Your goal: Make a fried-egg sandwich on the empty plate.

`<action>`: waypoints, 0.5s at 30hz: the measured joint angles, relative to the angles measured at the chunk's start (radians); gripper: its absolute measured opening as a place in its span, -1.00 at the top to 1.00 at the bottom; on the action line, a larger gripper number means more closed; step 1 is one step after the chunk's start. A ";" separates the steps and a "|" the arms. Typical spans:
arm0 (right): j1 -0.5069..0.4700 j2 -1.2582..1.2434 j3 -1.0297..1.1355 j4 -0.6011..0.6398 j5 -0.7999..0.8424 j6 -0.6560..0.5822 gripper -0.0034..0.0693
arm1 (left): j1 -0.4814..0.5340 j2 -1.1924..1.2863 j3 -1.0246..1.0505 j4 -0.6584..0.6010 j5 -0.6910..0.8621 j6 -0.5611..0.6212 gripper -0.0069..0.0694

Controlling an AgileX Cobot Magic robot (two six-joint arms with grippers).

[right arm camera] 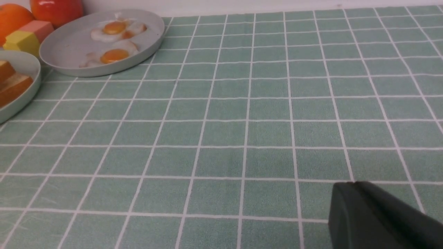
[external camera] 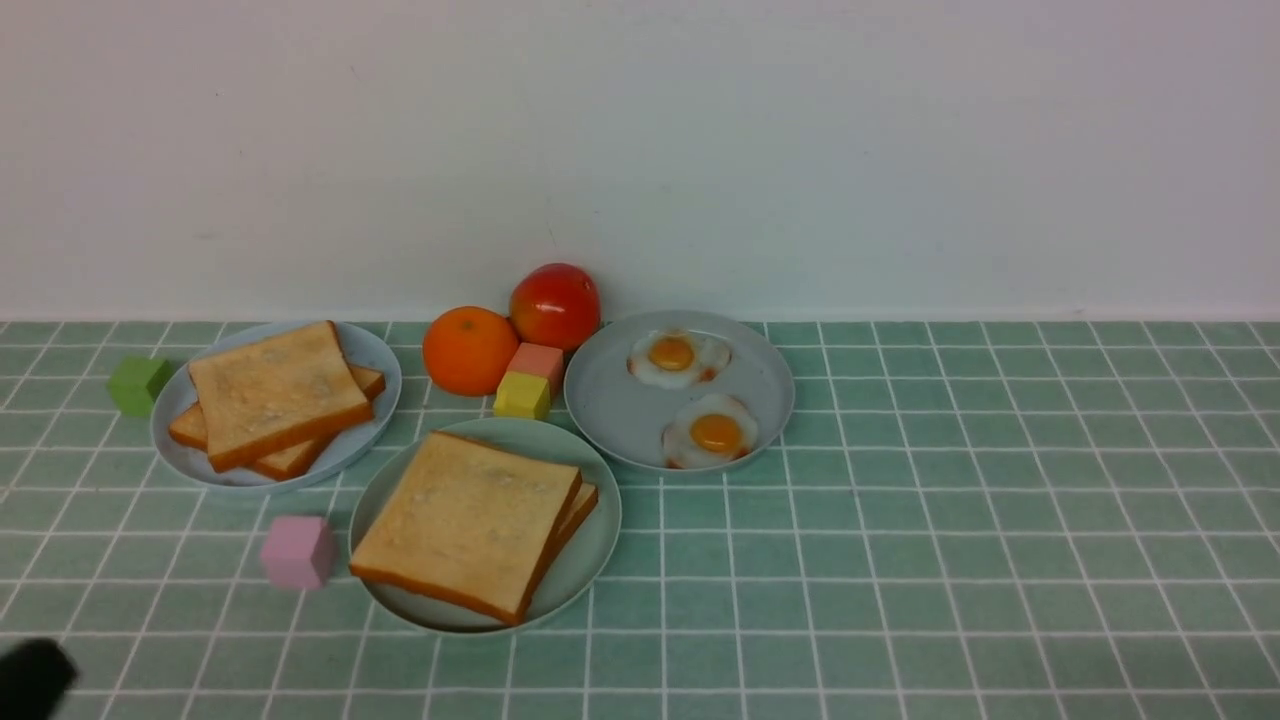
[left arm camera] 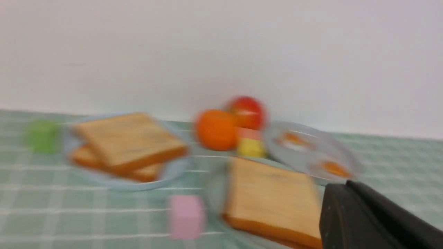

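The pale mint plate (external camera: 592,560) sits front centre. It carries the sandwich (external camera: 465,520): two toast slices stacked, the lower one showing only at its right edge. Whether an egg lies between them is hidden. Two fried eggs (external camera: 678,358) (external camera: 712,432) lie on a grey plate (external camera: 610,400) behind and to the right. My left gripper (left arm camera: 347,184) is shut and empty, and shows as a dark blob (external camera: 30,678) at the front left corner, well clear of the plate. My right gripper (right arm camera: 353,184) is shut and empty over bare tiles, out of the front view.
A grey-blue plate (external camera: 378,372) with two more toast slices stands back left. An orange (external camera: 468,350), a red fruit (external camera: 555,305), and pink (external camera: 538,360) and yellow (external camera: 521,396) blocks cluster behind the sandwich. A green cube (external camera: 138,384) and a pink cube (external camera: 296,551) lie left.
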 joint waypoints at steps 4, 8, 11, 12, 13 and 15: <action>0.000 0.000 0.000 0.000 0.000 0.000 0.87 | 0.145 -0.043 0.074 -0.043 0.041 0.015 0.85; 0.000 0.000 0.000 0.001 0.000 0.000 0.87 | 0.179 -0.055 0.083 -0.050 0.215 0.020 0.85; 0.000 0.000 0.000 0.001 0.001 0.000 0.86 | 0.180 -0.055 0.085 -0.056 0.249 0.021 0.85; 0.000 0.000 0.000 0.001 0.001 0.000 0.86 | 0.180 -0.055 0.085 -0.056 0.249 0.021 0.85; 0.000 0.000 0.000 0.001 0.001 0.000 0.86 | 0.180 -0.055 0.085 -0.056 0.249 0.021 0.85; 0.000 0.000 0.000 0.001 0.001 0.000 0.85 | 0.180 -0.055 0.085 -0.056 0.250 0.021 0.85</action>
